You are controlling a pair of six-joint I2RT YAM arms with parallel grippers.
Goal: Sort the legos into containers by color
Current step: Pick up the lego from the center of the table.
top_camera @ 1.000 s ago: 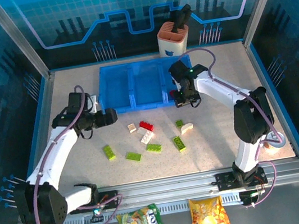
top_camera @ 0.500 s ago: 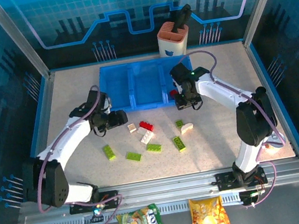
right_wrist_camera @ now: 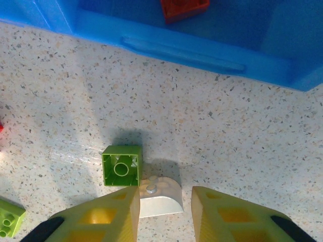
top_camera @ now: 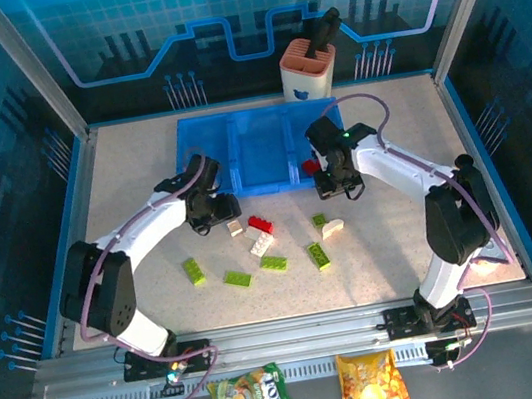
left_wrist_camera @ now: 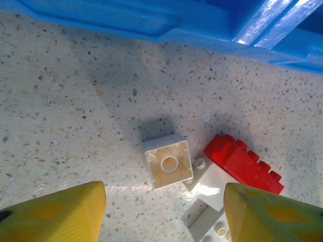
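Left wrist view: I am hovering my left pincer [left_wrist_camera: 162, 191], jaws wide and gripping nothing, above the cream square lego [left_wrist_camera: 167, 161] lying near the red lego [left_wrist_camera: 243, 165].

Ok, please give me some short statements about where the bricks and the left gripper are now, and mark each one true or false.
1. A red brick lies inside the blue tray. True.
2. The white square brick lies with its studs up. False: its hollow underside faces up.
3. The left gripper is clamped on a brick. False: its jaws stand open and grip nothing.
4. The green square brick lies right beside a white rounded brick. True.
5. All green pieces are in the tray. False: several green bricks lie on the table.
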